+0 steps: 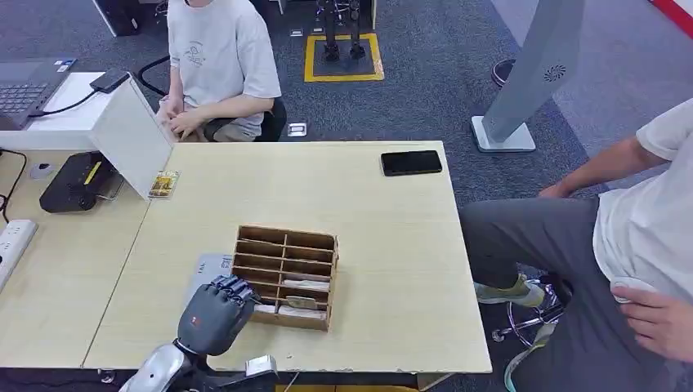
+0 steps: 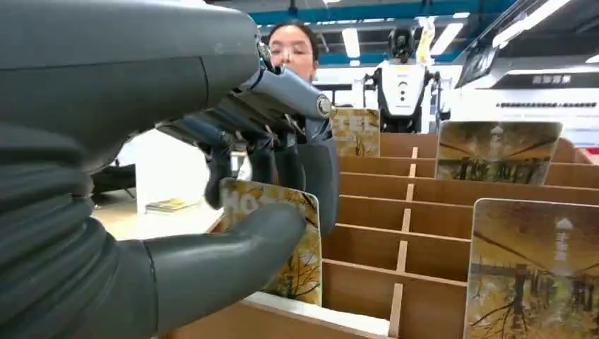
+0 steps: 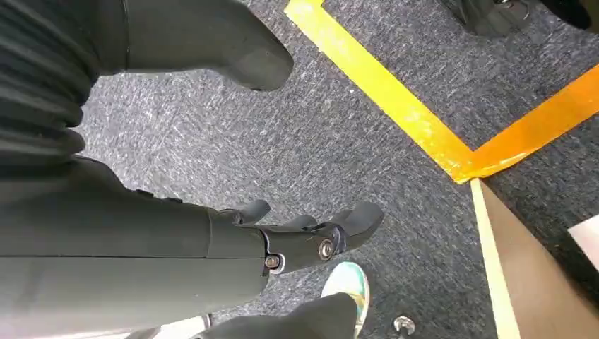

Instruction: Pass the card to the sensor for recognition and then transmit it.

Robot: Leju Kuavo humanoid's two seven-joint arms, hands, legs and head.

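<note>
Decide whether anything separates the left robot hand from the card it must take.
Nothing visible does: the left robot hand already has the card between thumb and fingers, at a near slot of the wooden rack.

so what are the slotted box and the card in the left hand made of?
Slotted box: looks like thin unpainted wood or fibreboard; matte tan faces and darker edges. Card, pinched by the left robot hand: likely plastic or coated stock; it stands stiff, with rounded corners and a printed autumn picture.

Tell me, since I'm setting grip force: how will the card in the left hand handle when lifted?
The card looks thin, flat and unbent, so probably stiff and light. Its glossy face may slip between the left hand thumb and fingers.
</note>
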